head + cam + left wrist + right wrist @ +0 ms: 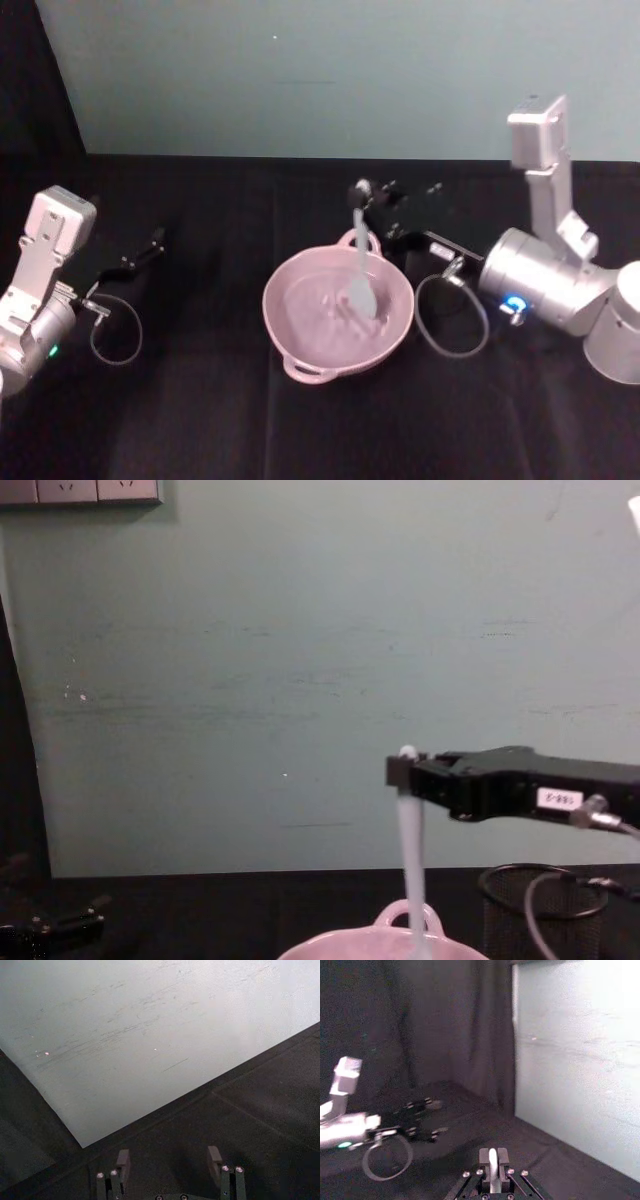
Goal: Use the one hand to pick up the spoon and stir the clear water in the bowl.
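Hanging almost plumb, the long slim white plastic spoon point(410, 850) had its long axis running up and down. Its handle end was at the top and its flat, rounded paddle head pointed down. In the head view the spoon point(359, 250) dropped from the gripper to the far half of the wide pale pink bowl point(275, 290), where the head sat inside, below the rim. In the chest view the shaft passed just in front of the small arched loop handle point(388, 912) on the bowl's far rim.

The black boxy right gripper point(402, 772), with its small white label, reached in level from the right, above the bowl. It was clenched on the top of the spoon's handle. In the right wrist view its fingers point(484, 1156) were drawn close together, with the white handle pinched between them and no gap at either side. In the head view the right gripper point(368, 198) hung over the bowl's far edge, and a grey cable point(452, 318) looped down beside the bowl.

A black wire-mesh cup point(545, 915) stood to the right of the bowl, beneath the right arm.

The left gripper point(150, 245) lay well off to the left, low over the black cloth-covered table point(200, 420). In its own wrist view the left gripper point(169, 1162) was spread wide, with nothing between the fingers.
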Controlling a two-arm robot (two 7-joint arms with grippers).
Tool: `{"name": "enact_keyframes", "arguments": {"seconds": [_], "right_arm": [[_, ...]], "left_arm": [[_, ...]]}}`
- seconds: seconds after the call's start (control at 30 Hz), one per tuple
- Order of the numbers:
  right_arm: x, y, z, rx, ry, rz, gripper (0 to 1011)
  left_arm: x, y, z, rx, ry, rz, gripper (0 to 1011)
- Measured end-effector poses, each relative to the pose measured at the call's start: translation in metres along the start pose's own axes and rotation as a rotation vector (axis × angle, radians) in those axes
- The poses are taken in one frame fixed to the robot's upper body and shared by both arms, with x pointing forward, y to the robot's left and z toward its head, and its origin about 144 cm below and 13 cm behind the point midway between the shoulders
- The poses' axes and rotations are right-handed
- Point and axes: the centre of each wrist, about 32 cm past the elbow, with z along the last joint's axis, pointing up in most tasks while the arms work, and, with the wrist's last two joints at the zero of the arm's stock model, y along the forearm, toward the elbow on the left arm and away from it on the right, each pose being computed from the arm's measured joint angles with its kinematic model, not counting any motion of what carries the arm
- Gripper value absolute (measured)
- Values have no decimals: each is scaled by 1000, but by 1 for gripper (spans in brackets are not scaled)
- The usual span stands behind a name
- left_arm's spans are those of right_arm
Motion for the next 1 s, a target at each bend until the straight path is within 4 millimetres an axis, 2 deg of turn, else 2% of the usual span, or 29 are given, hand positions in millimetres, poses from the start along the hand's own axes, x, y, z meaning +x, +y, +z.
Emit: {"name": "enact_keyframes", "arguments": {"seconds": [0.2,0.43,0.77,1.0], "right_arm": [[-18,14,1,-2,3,87,105],[-26,32,1,20,14,140,105],[-13,47,-11,62,61,112,106],[3,45,-24,76,94,32,105]], "left_arm": [[0,0,0,0,0,0,1011],[0,0,0,0,0,0,1011],[0,0,0,0,0,0,1011],[0,0,0,0,0,0,1011]]}}
